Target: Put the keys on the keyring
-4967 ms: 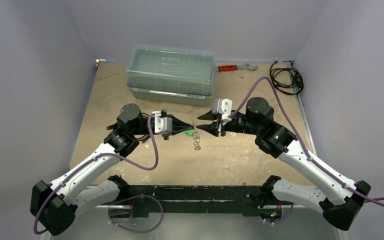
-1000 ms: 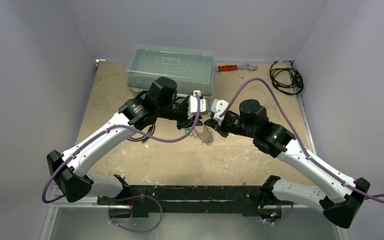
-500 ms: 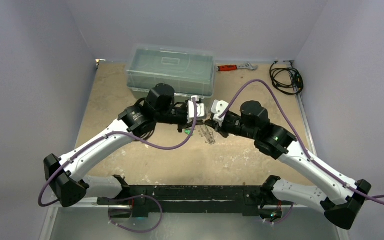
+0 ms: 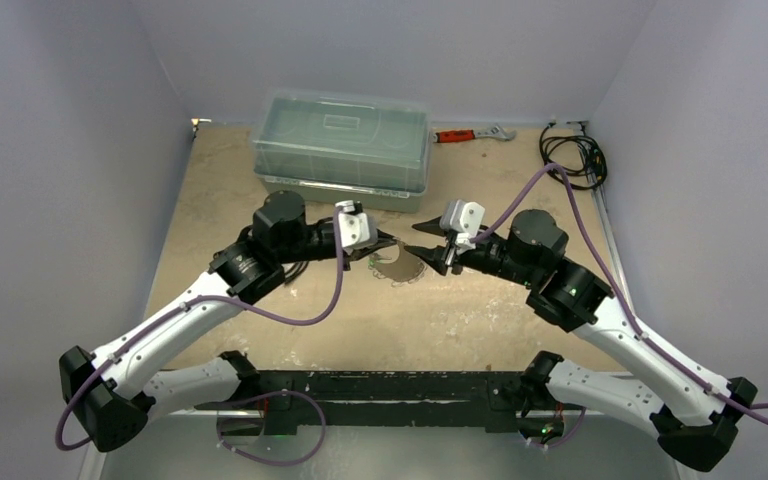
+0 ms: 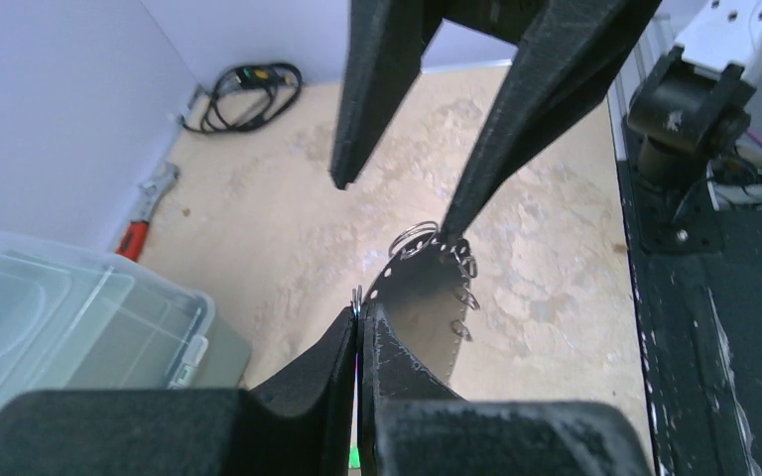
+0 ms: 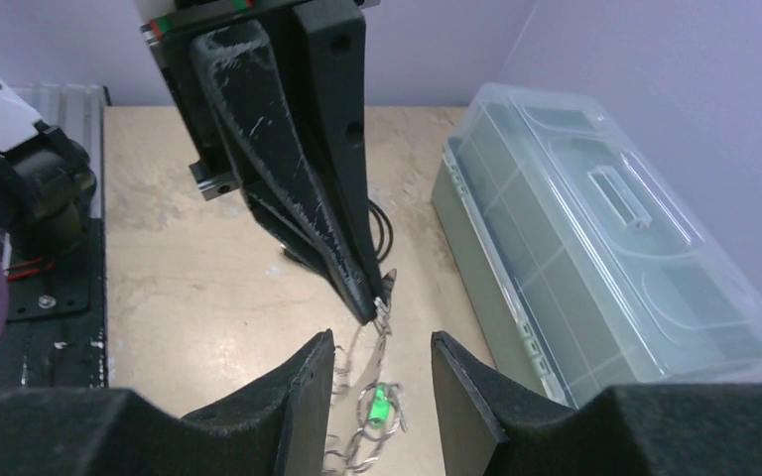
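Note:
My left gripper (image 4: 387, 243) (image 5: 360, 313) is shut on the tip of the keyring's thin grey plate. The plate, with small silver rings along its edge, hangs down toward the table. In the right wrist view the green-headed key (image 6: 377, 405) sits among those rings, below the left fingers (image 6: 357, 278); I cannot tell if it is threaded on. My right gripper (image 4: 416, 241) (image 6: 382, 343) stands open just right of the plate, its fingers (image 5: 516, 109) on either side and holding nothing. No silver keys can be made out.
A clear lidded plastic box (image 4: 342, 148) (image 6: 605, 248) stands behind the grippers. A red-handled wrench (image 4: 470, 134) lies at the back edge, and a coiled black cable (image 4: 572, 158) in the back right corner. The black base rail (image 4: 380, 385) runs along the near edge.
My right gripper has opened a little further. The left arm has turned a little, still shut on the plate.

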Robot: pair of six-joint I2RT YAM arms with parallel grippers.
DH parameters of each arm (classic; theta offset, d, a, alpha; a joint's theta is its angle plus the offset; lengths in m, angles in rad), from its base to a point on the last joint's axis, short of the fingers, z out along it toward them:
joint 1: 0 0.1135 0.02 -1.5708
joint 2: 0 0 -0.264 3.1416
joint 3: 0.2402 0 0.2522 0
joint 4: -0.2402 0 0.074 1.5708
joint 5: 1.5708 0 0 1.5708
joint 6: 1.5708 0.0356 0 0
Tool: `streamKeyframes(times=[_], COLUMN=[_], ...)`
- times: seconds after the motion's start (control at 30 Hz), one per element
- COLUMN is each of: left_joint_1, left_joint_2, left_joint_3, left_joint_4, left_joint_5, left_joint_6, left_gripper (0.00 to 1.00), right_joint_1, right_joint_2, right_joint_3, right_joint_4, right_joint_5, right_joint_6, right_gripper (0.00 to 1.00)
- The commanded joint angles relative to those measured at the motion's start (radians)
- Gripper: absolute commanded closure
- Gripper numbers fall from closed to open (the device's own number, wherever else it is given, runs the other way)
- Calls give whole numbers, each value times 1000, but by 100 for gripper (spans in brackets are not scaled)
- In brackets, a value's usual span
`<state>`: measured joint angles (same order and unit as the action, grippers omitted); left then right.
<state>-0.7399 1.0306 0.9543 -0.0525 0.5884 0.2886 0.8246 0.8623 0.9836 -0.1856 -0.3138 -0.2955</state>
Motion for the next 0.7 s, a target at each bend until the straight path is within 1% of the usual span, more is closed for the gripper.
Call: streamKeyframes(times=[0.0, 0.2, 0.37, 0.47, 0.57, 0.67], left_joint_1=[32, 61, 69, 71, 75, 76], left_joint_2=[-58, -101, -132, -149, -168, -186], left_joint_3=[-52, -108, -120, -121, -129, -156], left_joint_4=[262, 365, 394, 404, 437, 523], left_joint_5=[85, 150, 185, 205, 217, 224], left_joint_6=[-108, -151, -161, -166, -189, -249], left_gripper=[100, 100, 100, 100, 100, 100], right_joint_1=[2, -1, -13, -26, -36, -39], right_joint_2=[-41, -29, -38, -32, -9, 12], right_joint_3=[-9, 50, 88, 105, 126, 155], right_joint_4=[54, 24, 50, 59, 43, 26], right_joint_5=[-76, -100, -82, -67, -99, -150], right_joint_6=[20, 9, 16, 23, 27, 27], right_gripper=[56, 55, 57, 59, 62, 67])
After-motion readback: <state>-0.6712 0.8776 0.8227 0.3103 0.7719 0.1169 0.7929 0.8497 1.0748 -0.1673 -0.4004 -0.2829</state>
